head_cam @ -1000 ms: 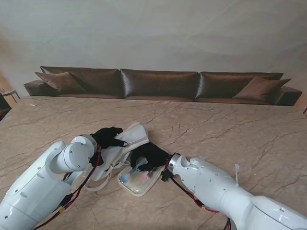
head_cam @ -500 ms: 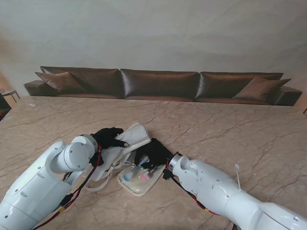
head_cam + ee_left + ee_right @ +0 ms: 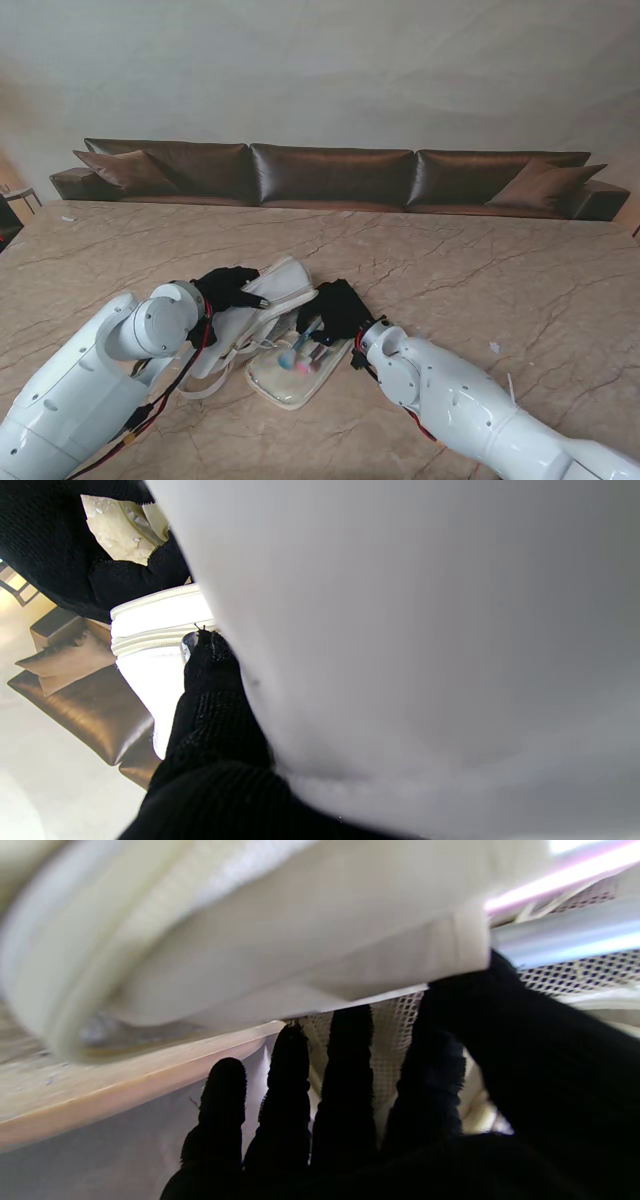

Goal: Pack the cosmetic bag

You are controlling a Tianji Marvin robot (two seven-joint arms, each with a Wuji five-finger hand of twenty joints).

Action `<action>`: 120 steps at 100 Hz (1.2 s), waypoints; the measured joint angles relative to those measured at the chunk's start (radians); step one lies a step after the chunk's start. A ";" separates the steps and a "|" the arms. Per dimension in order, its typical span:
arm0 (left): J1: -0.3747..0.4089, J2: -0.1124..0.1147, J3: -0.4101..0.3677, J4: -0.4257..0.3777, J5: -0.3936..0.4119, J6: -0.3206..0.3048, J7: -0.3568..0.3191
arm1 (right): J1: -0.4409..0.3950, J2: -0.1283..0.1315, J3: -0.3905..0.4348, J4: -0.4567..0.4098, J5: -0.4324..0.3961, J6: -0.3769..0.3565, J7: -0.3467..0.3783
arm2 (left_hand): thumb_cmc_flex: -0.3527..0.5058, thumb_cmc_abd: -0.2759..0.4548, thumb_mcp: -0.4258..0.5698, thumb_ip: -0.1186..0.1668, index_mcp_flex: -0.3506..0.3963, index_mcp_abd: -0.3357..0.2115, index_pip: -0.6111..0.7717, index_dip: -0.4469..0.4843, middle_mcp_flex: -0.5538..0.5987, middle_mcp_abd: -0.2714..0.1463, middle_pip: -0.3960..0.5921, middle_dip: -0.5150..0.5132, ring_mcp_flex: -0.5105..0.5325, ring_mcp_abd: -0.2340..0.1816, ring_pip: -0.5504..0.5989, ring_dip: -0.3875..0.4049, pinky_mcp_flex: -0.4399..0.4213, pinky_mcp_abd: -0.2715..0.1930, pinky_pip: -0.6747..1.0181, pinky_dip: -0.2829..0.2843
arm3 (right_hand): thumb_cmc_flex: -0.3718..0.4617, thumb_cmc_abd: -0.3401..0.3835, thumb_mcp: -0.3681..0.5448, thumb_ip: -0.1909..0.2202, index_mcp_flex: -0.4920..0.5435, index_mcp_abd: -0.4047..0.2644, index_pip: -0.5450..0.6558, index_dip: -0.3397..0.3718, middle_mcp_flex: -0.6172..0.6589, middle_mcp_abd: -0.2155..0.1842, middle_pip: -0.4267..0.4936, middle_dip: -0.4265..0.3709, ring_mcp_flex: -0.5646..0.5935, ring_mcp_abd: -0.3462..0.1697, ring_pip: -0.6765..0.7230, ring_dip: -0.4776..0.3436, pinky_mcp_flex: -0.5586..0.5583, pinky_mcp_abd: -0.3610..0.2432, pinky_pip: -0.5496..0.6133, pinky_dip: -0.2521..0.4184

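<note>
While the left hand grips the cosmetics bag's raised lid, the right hand — fingers loosely spread — rests just beside, on the brushes.

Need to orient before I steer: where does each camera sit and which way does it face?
Stand view: above the shoulders, facing table and sofa; both arms, left robot hand, right robot hand.
Left wrist view: along gloved fingers at the cosmetics bag.
Right wrist view: along fingers into the bag's mesh.
All three share the bag.

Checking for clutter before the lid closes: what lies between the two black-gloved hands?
In the stand view, only the white cosmetics bag lies between the left hand and right hand: its raised lid and straps.
</note>
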 measured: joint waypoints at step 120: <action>0.007 -0.007 0.013 0.003 -0.031 0.026 0.042 | -0.172 0.110 0.229 -0.351 -0.188 0.346 0.121 | 0.000 0.000 -0.009 0.000 0.000 -0.005 0.028 0.016 -0.003 -0.008 0.084 0.222 0.063 -0.003 0.131 0.050 0.082 -0.014 0.055 -0.001 | -0.036 0.090 -0.048 0.196 -0.142 0.216 -0.181 0.075 -0.101 0.098 -0.082 -0.143 0.108 0.079 -0.189 -0.097 0.138 0.076 -0.001 -0.038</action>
